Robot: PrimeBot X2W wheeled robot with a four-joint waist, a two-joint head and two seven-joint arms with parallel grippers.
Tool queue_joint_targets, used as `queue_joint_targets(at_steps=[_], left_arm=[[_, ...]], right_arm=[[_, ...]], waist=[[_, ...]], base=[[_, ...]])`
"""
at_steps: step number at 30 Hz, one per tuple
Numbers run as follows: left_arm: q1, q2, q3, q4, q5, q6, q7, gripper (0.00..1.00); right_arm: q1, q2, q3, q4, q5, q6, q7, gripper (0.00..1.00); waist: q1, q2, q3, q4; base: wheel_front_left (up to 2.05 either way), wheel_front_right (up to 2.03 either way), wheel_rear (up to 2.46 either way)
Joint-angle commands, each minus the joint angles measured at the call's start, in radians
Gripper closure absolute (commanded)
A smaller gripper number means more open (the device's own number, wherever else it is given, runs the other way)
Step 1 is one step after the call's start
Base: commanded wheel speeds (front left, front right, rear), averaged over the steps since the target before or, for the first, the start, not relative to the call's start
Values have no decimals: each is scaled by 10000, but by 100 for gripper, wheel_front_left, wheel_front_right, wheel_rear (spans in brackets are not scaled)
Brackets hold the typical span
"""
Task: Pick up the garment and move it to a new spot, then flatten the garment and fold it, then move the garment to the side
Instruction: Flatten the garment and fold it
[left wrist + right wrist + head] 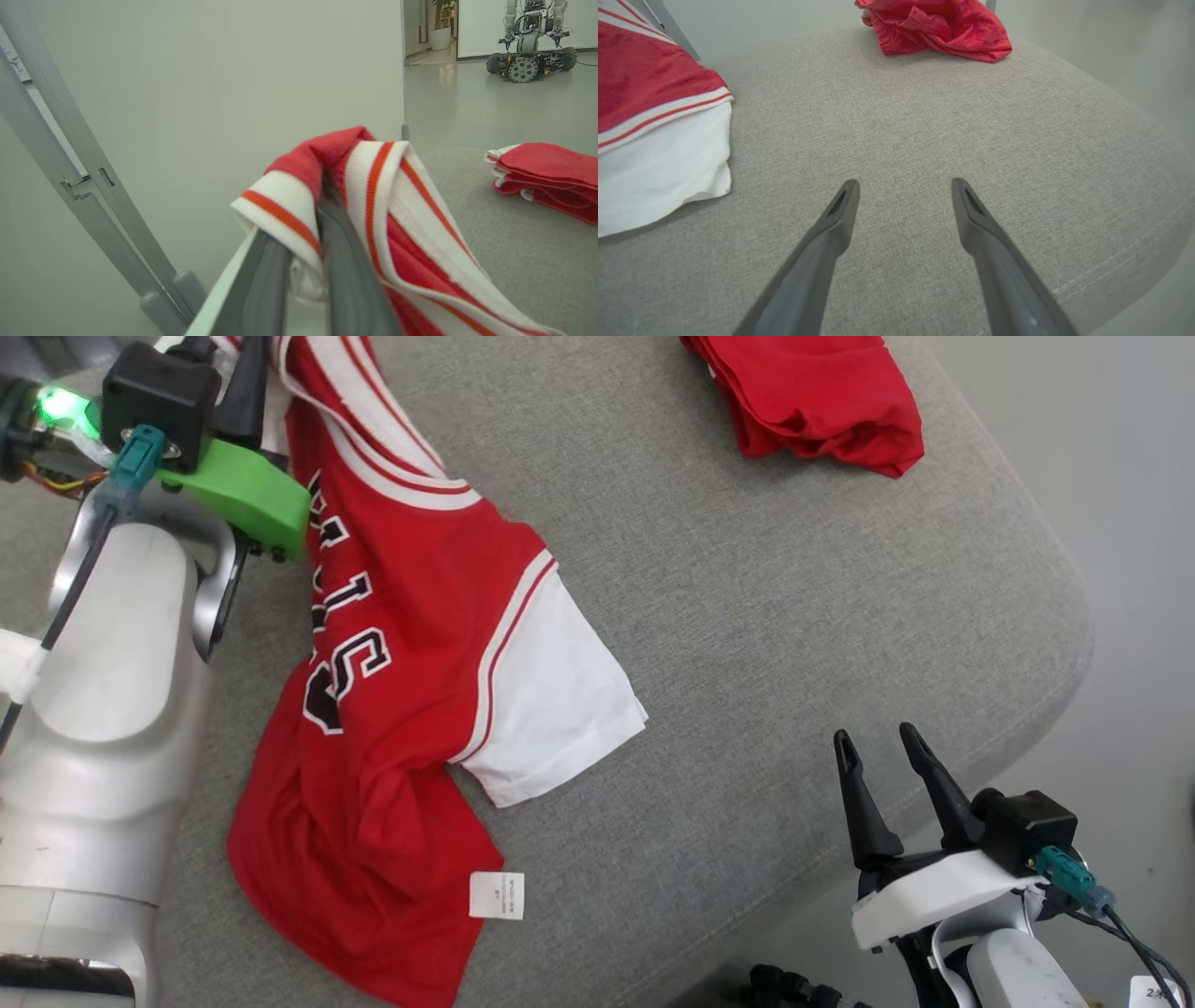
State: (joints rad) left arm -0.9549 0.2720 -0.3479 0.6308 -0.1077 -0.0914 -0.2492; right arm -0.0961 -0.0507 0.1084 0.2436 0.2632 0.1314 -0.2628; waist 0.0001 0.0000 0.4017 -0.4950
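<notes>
At far left, the left gripper is raised above the grey woven upholstered cushion, its two dark fingers clamped on the red-and-white ribbed trim of the red jersey with black lettering and a white sleeve. The jersey hangs from that grip by one end. Its body, sleeve and white care label lie rumpled on the left half of the cushion. The step appears to be carrying the garment to a new spot. Done well, this calls for a deep hold on the trim and a lift high enough that the hem does not drag. The jersey should come down on the bare middle of the cushion, well apart from the folded red cloth pile at the far right corner. At lower right, the right gripper hovers near the cushion's edge, fingers spread wide and empty, free to take the opposite shoulder. The left wrist view adds the pinch itself, with trim bunched between the fingers, plus a grey metal frame and a distant wheeled robot. The right wrist view shows the bare fabric ahead.
</notes>
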Motion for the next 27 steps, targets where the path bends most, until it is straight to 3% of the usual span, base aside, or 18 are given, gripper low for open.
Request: queue_joint_targets(at_steps=[1, 2, 9, 16, 22, 27], left_arm=[[-147, 27, -44, 402, 95, 33, -75, 37], [-235, -87, -30, 690, 18, 24, -95, 0], [323, -458, 39, 1888, -332, 106, -153, 0], [1549, -1313, 268, 2510, -1308, -105, -161, 0], [3642, -1824, 349, 1010, -1655, 52, -159, 0], [5878, -1976, 560, -899, -1828, 461, -161, 0]], right_arm=[[-70, 1, 4, 26, 68, -15, -25, 0], [-27, 2, -8, 32, 53, -15, -25, 0], [107, -7, -415, 133, -359, -15, -27, 0], [456, -12, -844, 69, -775, -15, -25, 0], [980, -14, -1216, 19, -1224, -15, -25, 0], [1394, -15, -1567, -71, -1521, -15, -25, 0]], waist=[[-1, 0, 271, -317], [-1, 0, 234, -307], [-1, 0, -423, 251], [-1, 0, -1752, 1272], [-1, 0, -2798, 2245], [-1, 0, -3372, 2973]], base=[[0, 0, 0], [0, 0, 0], [0, 0, 0], [0, 0, 0], [0, 0, 0], [0, 0, 0]])
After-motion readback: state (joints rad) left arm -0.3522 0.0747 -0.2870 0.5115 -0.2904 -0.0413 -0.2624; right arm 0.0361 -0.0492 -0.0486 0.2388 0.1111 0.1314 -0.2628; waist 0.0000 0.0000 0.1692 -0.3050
